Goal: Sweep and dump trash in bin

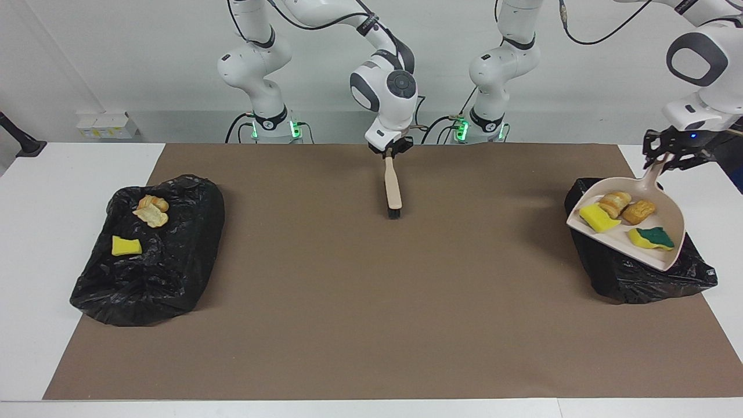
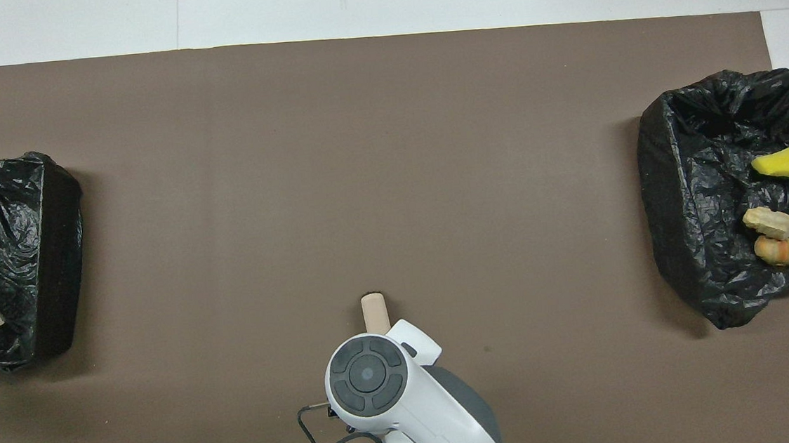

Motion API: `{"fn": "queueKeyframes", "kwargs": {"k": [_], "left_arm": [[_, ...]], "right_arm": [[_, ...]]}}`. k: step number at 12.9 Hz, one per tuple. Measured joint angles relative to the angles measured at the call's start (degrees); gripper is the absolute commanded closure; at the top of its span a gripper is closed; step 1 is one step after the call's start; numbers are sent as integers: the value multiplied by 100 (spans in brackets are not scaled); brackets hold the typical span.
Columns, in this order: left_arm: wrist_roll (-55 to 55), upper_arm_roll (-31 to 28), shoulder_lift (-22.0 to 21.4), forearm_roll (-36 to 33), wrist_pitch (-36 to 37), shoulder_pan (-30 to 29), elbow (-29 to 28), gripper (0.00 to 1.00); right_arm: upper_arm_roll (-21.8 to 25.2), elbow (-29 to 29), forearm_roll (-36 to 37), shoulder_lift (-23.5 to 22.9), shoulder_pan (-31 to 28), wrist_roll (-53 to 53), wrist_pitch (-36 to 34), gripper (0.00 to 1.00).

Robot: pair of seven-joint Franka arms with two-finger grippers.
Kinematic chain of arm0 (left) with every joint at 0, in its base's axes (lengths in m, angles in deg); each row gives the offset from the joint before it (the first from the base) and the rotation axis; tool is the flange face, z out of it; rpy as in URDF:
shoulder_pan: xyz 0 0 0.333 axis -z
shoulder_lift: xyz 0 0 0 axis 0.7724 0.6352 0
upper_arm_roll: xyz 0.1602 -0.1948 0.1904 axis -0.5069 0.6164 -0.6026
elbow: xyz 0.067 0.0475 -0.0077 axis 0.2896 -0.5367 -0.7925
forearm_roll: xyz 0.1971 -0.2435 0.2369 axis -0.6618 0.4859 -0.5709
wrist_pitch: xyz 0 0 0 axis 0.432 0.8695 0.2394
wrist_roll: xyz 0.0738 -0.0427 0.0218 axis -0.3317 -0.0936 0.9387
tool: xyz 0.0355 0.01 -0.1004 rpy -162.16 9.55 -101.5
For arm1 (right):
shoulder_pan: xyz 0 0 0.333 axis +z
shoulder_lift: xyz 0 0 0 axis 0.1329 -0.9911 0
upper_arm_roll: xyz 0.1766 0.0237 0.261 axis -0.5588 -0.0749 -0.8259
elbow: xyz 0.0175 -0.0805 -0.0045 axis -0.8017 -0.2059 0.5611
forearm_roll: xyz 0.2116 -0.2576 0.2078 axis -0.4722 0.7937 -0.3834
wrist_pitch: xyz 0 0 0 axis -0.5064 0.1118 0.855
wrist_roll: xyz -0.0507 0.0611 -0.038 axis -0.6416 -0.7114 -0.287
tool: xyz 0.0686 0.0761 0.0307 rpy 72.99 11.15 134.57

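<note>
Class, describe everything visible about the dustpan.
The dustpan is beige, plastic-looking, a wide tray with raised walls and a short handle. The left gripper clamps the handle, holding it tilted in the air over the black-lined bin at the left arm's end. Four scraps lie in it: two sponges, two bread pieces.

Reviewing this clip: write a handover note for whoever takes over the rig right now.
Left gripper: shut on the handle of the dustpan, which is raised and tilted over the bin at the left arm's end, with four scraps in it.
Right gripper: at the handle end of the brush; grip unclear.
Done: three scraps lie in the other bin.
Left to do: tip the dustpan into the bin.
</note>
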Motion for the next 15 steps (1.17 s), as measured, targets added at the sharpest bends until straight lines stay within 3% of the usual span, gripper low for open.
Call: {"fn": "queueKeyframes", "kwargs": {"k": [3, 8, 12, 15], "left_arm": [[-10, 64, 43, -854, 0, 112, 78, 100], [-12, 94, 169, -2030, 210, 851, 464, 100], [-12, 121, 292, -2787, 576, 1387, 649, 100], [-25, 132, 328, -3054, 836, 1536, 852, 100]], "right_arm": [[24, 744, 4, 138, -491, 179, -996, 0], [58, 1975, 164, 194, -1303, 823, -2216, 0], [74, 2611, 248, 207, -2065, 1934, -2699, 0], [88, 2751, 793, 281, -2578, 2876, -2743, 0]]}}
